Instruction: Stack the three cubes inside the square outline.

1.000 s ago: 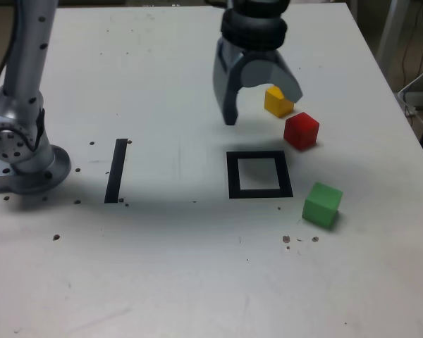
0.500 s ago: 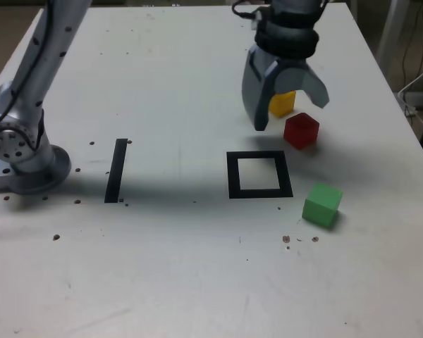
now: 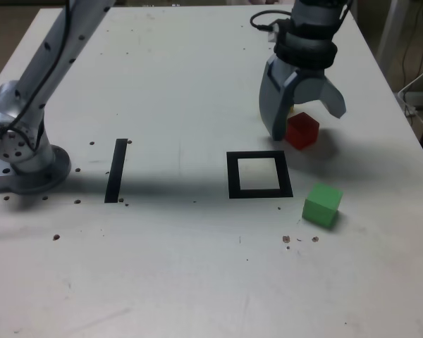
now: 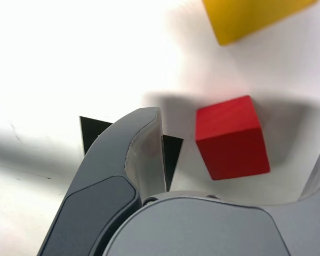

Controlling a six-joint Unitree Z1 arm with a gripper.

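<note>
- Small matte red cube (image 3: 302, 130): on the white tabletop (image 3: 176, 84), just beyond the far right corner of the outline in the exterior view, apart from it. In the wrist view (image 4: 232, 137) it sits in the gap between the two fingers, with bare tabletop showing on both sides of it; nothing touches it.
- Grey two-fingered gripper (image 3: 302, 121): fingers spread wide and empty, pointing down, straddling the red cube. One finger (image 3: 271, 105) stands at the exterior view's left of the cube, the other at its right and farther back.
- Key relation: the cube lies directly between and below the fingers. A cube has no long axis; its faces look slightly turned against the finger pads, so a small shift on closing seems possible.
- Small matte yellow cube (image 4: 256, 16): just beyond the red one, mostly hidden behind the gripper in the exterior view; close enough that a descending finger might brush it.
- Small matte green cube (image 3: 321, 205): near the outline's near right corner in the exterior view, outside it.
- Thick black tape square outline (image 3: 232, 176): white centre empty; no cube stacked yet.
- Straight black tape strip (image 3: 116, 170): well apart, at the exterior view's left.
</note>
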